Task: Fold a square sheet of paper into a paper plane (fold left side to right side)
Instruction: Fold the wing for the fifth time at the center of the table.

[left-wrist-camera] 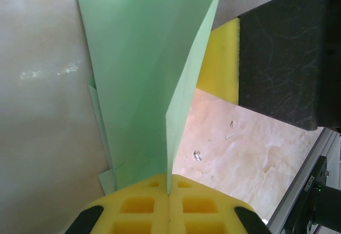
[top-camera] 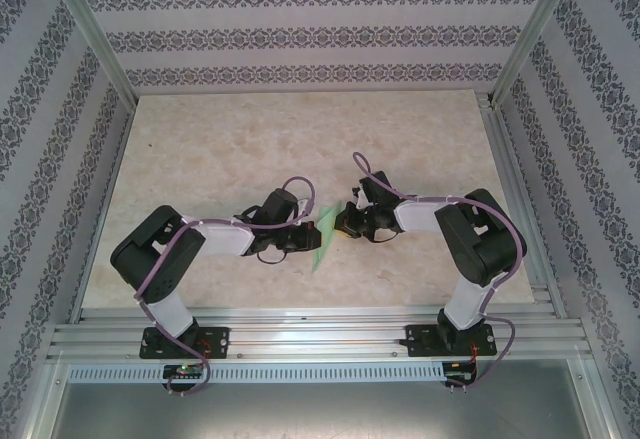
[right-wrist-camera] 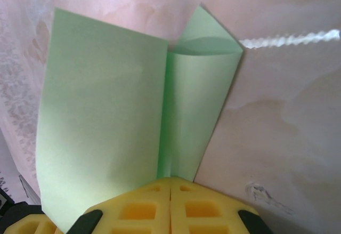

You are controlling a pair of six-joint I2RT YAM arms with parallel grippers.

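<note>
You have the folded mint-green paper [top-camera: 322,231] just toward 6 o'clock from the centre of the table [top-camera: 220,139]. At its 9 o'clock your left gripper [left-wrist-camera: 169,191] is clamped tight on it. At its 3 o'clock your right gripper [right-wrist-camera: 170,183] pinches it too, with 2 flaps spreading toward 12 o'clock in that wrist view.

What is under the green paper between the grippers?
The beige table shows around the green paper, which the left gripper and right gripper pinch. The patch of table directly beneath is covered, so anything there cannot be seen.
</note>
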